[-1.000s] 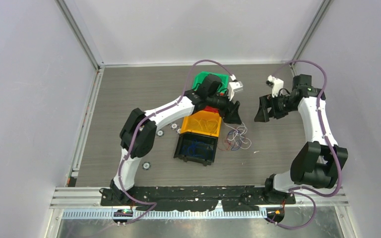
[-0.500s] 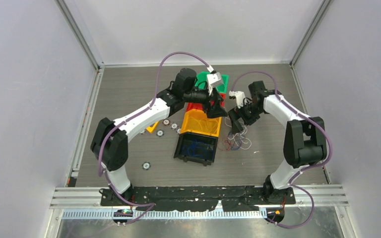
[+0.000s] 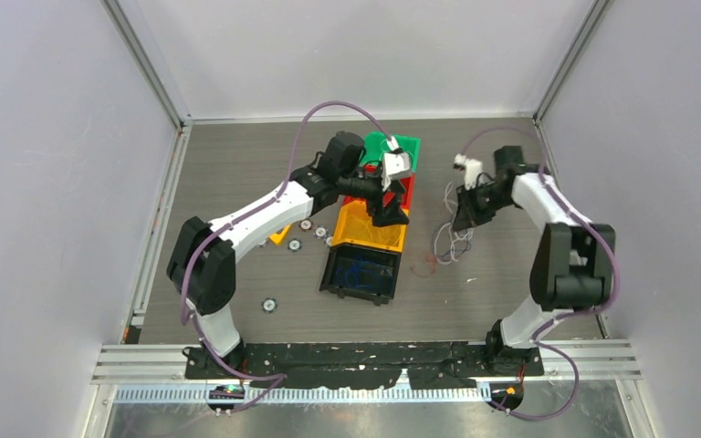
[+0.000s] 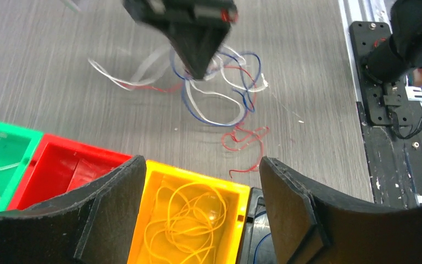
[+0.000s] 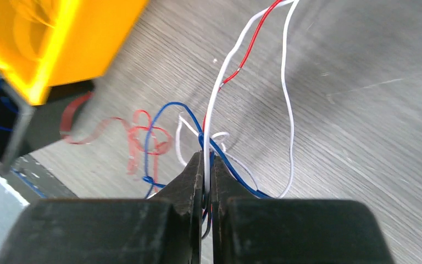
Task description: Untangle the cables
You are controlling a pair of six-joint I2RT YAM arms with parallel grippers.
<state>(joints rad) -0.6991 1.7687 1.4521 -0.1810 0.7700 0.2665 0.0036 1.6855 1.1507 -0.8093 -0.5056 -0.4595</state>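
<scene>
Bench (image 3: pixel 237 164): carrying sorting bins, with the cables (image 3: pixel 452 242) trailing to their right.
Yellow bin (image 3: pixel 370 228): holding yellow strands, likely colour sorting.
Left tool (image 4: pixel 198 181): hovering wide open and empty above the bins.
Right tool (image 5: pixel 204 165): pinching tight on white and blue cables, probably for pulling strands apart.

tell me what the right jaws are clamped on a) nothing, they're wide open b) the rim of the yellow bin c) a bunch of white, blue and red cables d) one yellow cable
c: in the right wrist view the right jaws are pinched shut on the cables, with white, blue and red strands running out from between them.
</scene>
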